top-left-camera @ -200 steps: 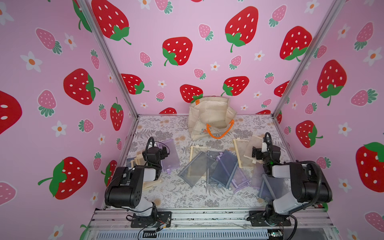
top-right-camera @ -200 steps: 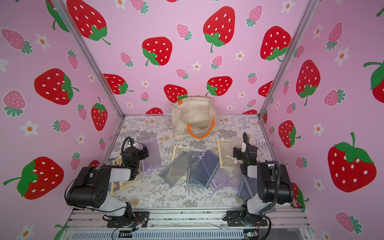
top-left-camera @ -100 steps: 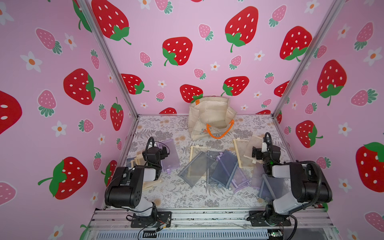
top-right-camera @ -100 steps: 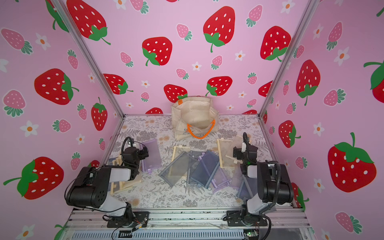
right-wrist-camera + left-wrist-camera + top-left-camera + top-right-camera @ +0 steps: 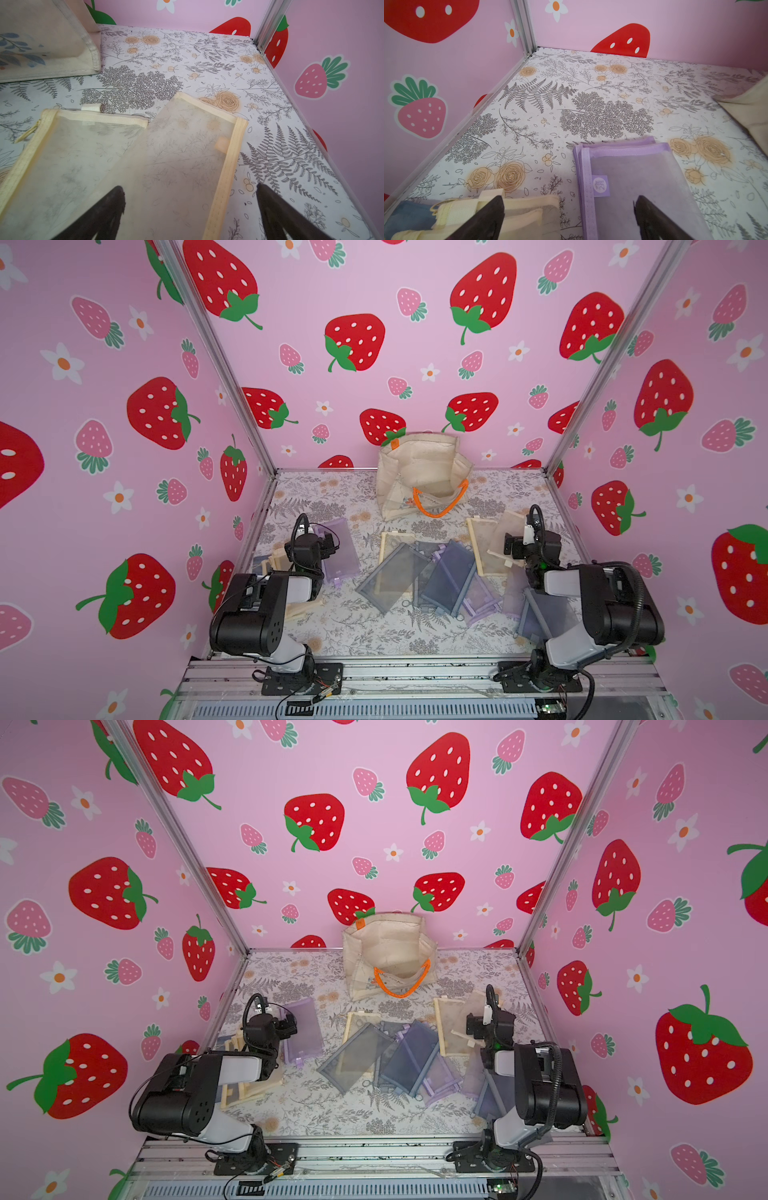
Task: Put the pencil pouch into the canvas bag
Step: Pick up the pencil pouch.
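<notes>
The cream canvas bag with orange rope handles stands open at the back middle; its corner shows in the left wrist view and its side in the right wrist view. Several mesh pencil pouches lie flat on the floral table. My left gripper is open and low over a purple pouch, holding nothing. My right gripper is open over the edge of a cream pouch, which overlaps a second cream pouch.
A pile of grey and blue-purple pouches lies in the middle. Cream pouches lie under the left arm, grey ones under the right arm. Pink strawberry walls close three sides; a metal rail runs along the front.
</notes>
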